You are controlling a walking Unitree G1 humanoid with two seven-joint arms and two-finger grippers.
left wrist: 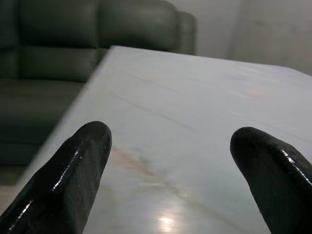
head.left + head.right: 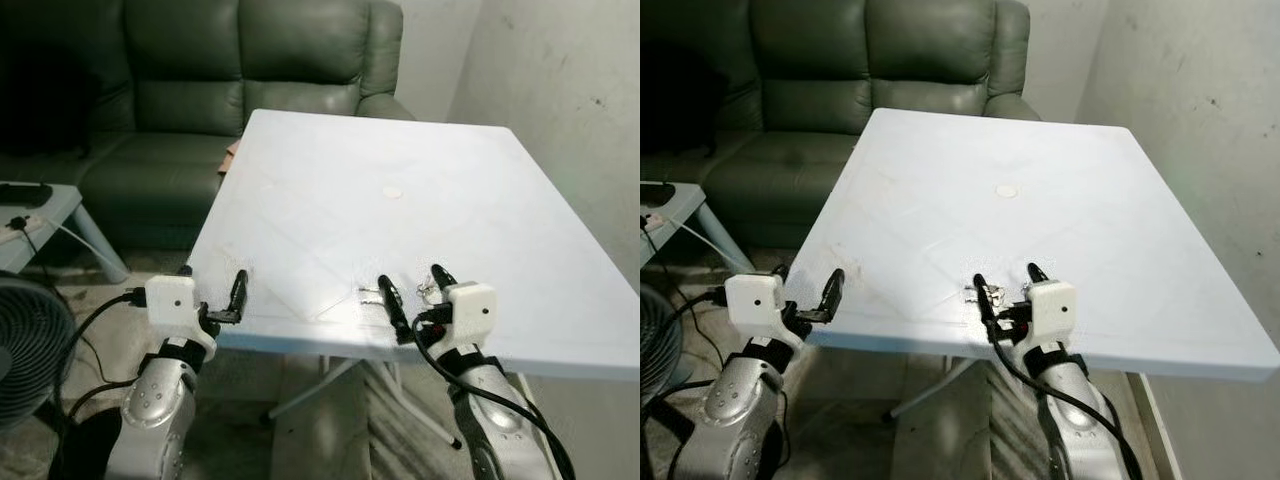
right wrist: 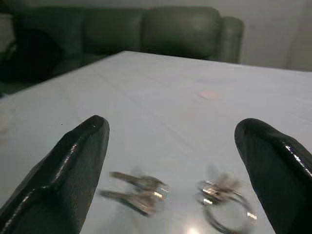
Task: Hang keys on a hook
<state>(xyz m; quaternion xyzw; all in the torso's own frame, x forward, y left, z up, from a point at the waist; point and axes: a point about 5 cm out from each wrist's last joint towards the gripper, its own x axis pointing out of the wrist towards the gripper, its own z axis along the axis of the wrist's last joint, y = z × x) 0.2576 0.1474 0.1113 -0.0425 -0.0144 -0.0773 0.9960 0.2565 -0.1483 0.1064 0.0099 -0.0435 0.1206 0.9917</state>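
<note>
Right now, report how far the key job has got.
Done: the right gripper is lined up, open, above the keys on the white table. In hand: nothing is gripped yet. Left: lowering, closing, lifting and hanging them. The left gripper waits open at the table's edge.

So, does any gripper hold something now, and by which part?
Nothing is held. The right gripper is open, with the keys on the table below its fingers. The left gripper is open over bare table.

Keys [image 3: 139,189]: small silver bunch, lying flat on the white surface [image 2: 400,150] near its front edge. Key ring [image 3: 225,204] lies just beside the blades. Fine detail blurred.
</note>
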